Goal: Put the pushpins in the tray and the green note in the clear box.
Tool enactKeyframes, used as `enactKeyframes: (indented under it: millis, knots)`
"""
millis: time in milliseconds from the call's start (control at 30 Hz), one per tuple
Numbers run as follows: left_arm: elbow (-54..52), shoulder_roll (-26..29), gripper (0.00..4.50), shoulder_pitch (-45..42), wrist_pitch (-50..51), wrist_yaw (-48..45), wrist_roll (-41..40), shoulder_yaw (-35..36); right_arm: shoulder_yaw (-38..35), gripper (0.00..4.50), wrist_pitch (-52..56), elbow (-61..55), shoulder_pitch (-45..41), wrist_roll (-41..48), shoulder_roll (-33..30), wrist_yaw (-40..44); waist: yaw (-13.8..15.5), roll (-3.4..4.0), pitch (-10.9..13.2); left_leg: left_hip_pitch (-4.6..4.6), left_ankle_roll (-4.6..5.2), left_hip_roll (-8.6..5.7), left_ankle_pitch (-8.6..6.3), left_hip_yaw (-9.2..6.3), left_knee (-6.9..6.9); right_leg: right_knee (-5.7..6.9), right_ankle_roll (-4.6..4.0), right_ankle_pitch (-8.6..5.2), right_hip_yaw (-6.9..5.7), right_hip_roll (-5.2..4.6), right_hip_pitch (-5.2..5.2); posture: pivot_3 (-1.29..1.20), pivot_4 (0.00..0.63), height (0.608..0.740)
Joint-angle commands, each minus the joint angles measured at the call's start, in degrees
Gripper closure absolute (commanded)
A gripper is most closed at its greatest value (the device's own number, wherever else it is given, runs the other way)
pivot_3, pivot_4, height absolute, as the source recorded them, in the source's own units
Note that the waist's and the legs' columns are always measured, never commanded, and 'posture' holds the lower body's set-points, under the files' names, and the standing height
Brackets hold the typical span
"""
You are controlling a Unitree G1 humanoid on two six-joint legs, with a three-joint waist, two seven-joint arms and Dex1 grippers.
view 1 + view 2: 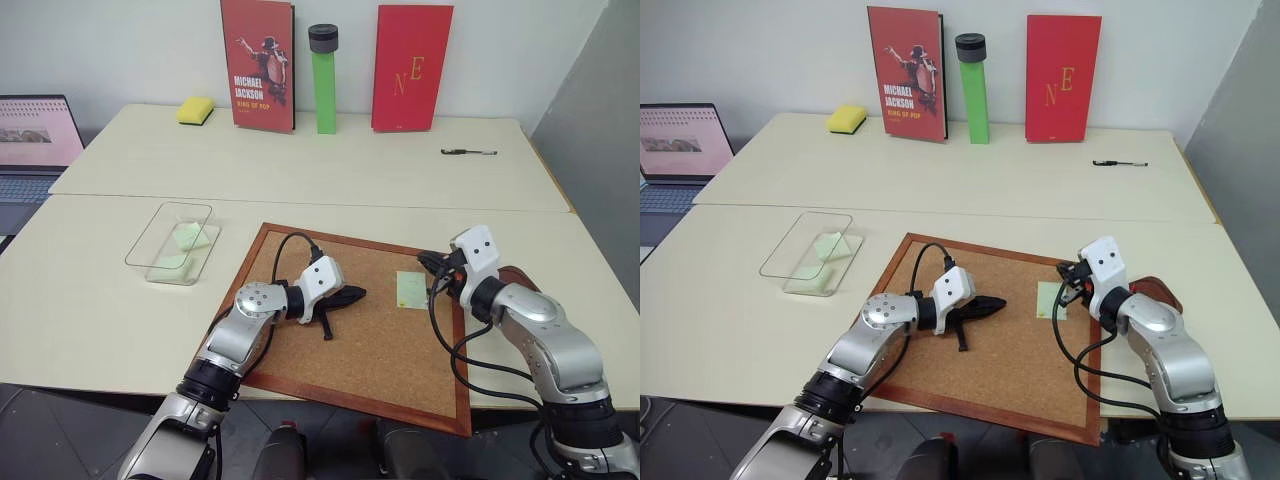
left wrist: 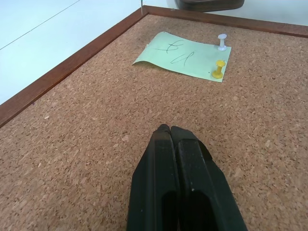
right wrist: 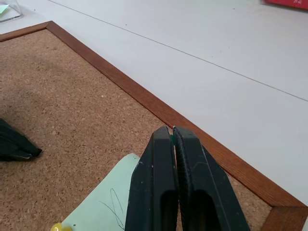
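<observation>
Two pushpins (image 2: 220, 57) pin the green note (image 2: 185, 56) to the corkboard (image 1: 380, 340). My right gripper (image 3: 172, 132), closed on something tiny and green, hangs directly above; left gripper (image 2: 169, 131), closed empty, sits farther off.

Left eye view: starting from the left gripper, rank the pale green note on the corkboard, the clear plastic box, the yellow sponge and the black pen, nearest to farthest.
From the left gripper:
1. Pale green note, just to its right on the wood-framed corkboard.
2. Clear plastic box, off to the left on the table.
3. Black pen, far back right.
4. Yellow sponge, far back left.
</observation>
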Motion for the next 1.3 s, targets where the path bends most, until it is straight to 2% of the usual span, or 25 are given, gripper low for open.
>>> enactKeyframes:
  millis: [33,200,333,467,667,1033,1300]
  knots:
    - [0.97,-0.22,4.5,1.1,1.17,0.55,1.71,-1.39,-4.19,4.45,0.26,-5.36,1.64,1.25,-1.54,-0.33,0.1,0.01,-0.01,0.0,0.0,0.0,0.0,0.0,0.0,0.0,0.0,0.0,0.0,0.0,0.0,0.0,0.15,0.74]
    - [0.26,-0.14,4.5,1.53,1.36,0.65,1.54,-1.17,-11.49,4.45,-0.68,-7.89,6.44,0.38,-5.73,-0.81,0.28,0.02,-0.01,-0.04,0.0,-0.03,0.0,0.0,-0.01,-0.07,0.0,0.0,0.01,-0.02,0.0,0.0,0.15,0.74]
    - [0.0,-0.1,4.5,1.75,1.46,0.78,1.49,-1.15,-16.78,4.45,-4.37,-5.48,11.88,-4.28,-10.67,-1.73,0.34,0.09,-0.05,-0.04,0.0,-0.03,0.0,0.0,-0.03,-0.13,0.0,0.0,0.01,-0.02,0.01,0.0,0.15,0.74]
    - [-0.27,-0.15,4.5,1.91,1.58,0.84,1.47,-1.3,-18.07,4.45,-7.2,-3.17,15.35,-7.31,-13.93,-1.04,0.2,0.15,-0.09,-0.01,0.0,-0.03,0.0,0.02,-0.03,-0.12,0.0,0.0,0.03,-0.02,0.02,0.0,0.15,0.74]
    - [0.21,-0.47,4.5,1.41,1.44,0.94,1.57,-1.46,-13.16,4.45,-13.44,2.61,16.86,-13.7,-18.05,0.59,-0.07,0.18,-0.11,0.04,0.0,-0.04,0.0,0.05,0.01,-0.14,-0.25,-0.15,0.07,-0.02,0.07,0.0,0.15,0.74]
    - [-0.34,0.07,4.5,1.71,1.36,0.88,2.02,-1.46,-6.65,4.45,-21.71,8.9,15.78,-20.29,-19.86,2.33,0.0,0.19,-0.11,0.03,0.0,-0.06,0.0,0.04,0.0,-0.16,-0.25,-0.15,0.07,-0.03,0.09,0.0,0.15,0.74]
    - [0.08,-0.12,4.5,1.43,1.07,0.95,2.39,-1.36,-8.0,2.88,-22.25,10.04,15.32,-21.37,-19.56,2.09,0.0,0.19,-0.11,0.04,0.0,-0.06,0.0,0.04,0.0,-0.16,-0.25,-0.15,0.07,-0.03,0.1,0.0,0.15,0.74]
